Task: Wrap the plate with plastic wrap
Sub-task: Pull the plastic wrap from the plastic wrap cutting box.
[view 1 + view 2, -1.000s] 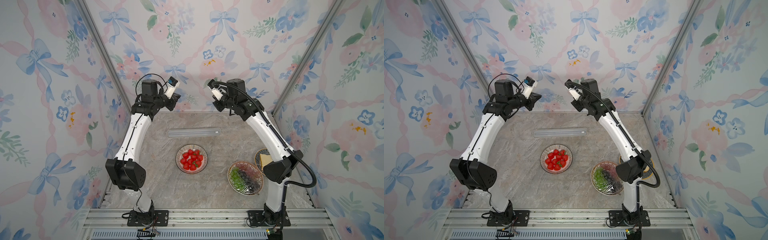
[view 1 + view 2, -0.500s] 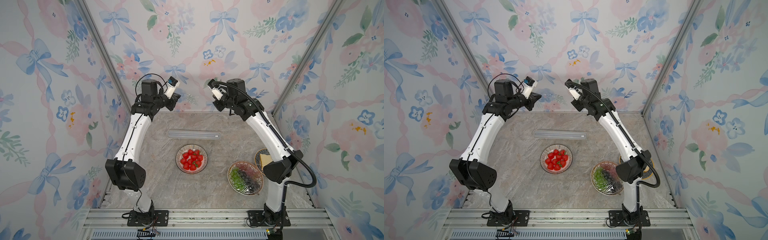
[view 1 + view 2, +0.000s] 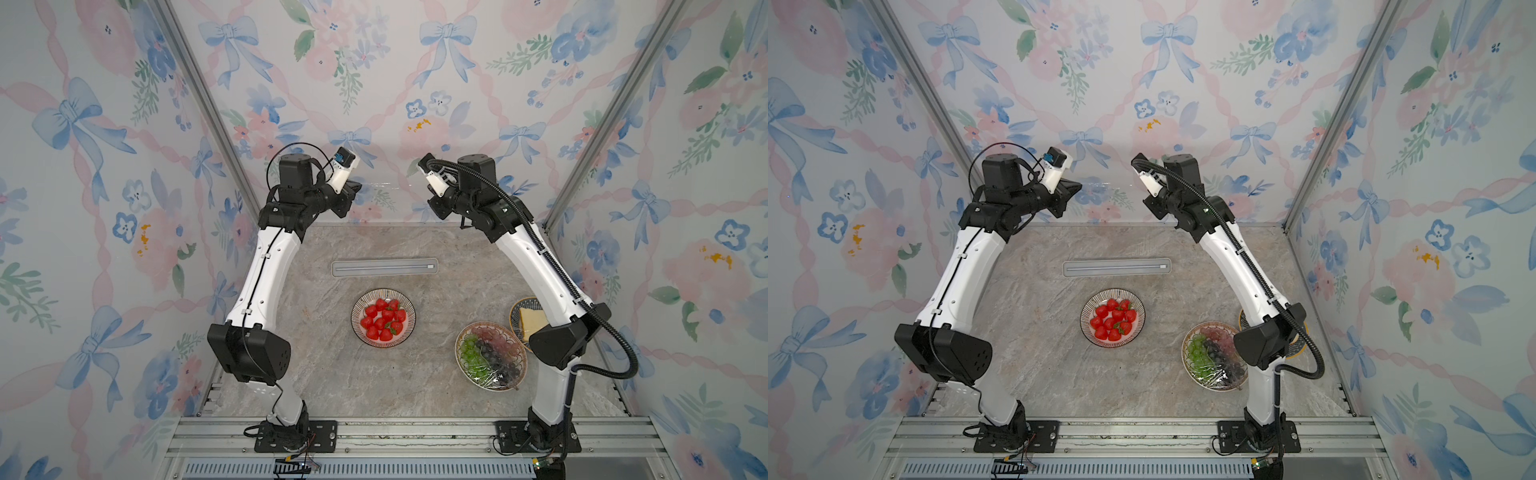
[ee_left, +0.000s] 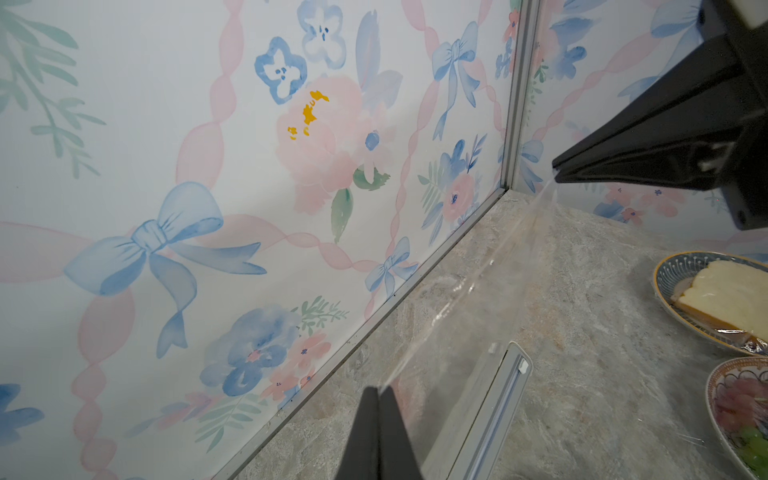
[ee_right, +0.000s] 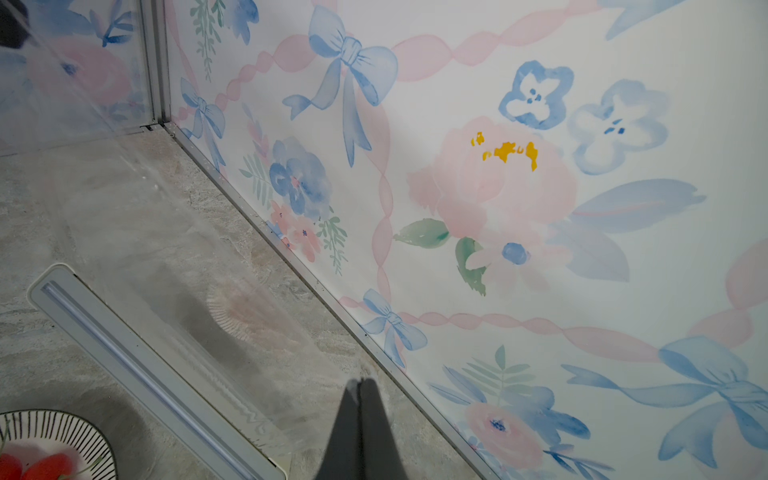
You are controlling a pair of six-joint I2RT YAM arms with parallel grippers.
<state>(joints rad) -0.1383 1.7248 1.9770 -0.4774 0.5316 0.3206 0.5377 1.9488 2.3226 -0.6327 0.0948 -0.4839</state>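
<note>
Left claw (image 4: 379, 390) and right claw (image 5: 360, 382) each clamped shut on one sheet of plastic wrap (image 4: 469, 291), high over the back of the table (image 3: 332, 374).

Nearest, on the right arm's side, sat a plate of grapes (image 3: 458, 349) under glossy film, with a plate of bread (image 3: 513, 320) just behind it. In the middle stood the uncovered plate of strawberries (image 3: 354, 320), and beyond it the long box (image 3: 384, 267) lay crosswise. Farthest back, near the rear wall (image 3: 386, 104), the two claws faced each other with the clear sheet stretched between their tips and hanging toward the box. Whether its lower edge met the box could not be told.
</note>
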